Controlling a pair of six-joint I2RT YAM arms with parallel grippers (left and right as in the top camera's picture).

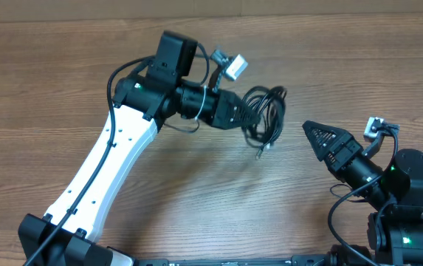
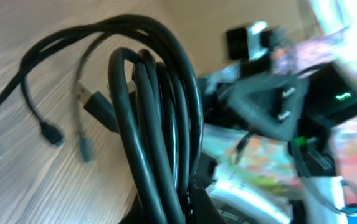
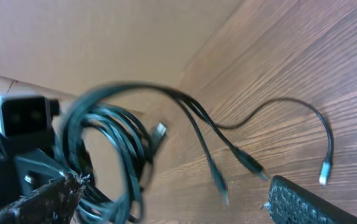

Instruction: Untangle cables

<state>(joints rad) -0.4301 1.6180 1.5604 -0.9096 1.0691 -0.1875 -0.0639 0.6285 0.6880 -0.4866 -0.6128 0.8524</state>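
The left fingers are closed on the cables, which hang from them as a coiled bundle that appears lifted off the surface, with plug ends dangling loose. The right fingers are spread wide and empty, near the left fingers but clear of the bundle. The task is judged to be at an early stage: the coil is bunched, and no cord has been separated.
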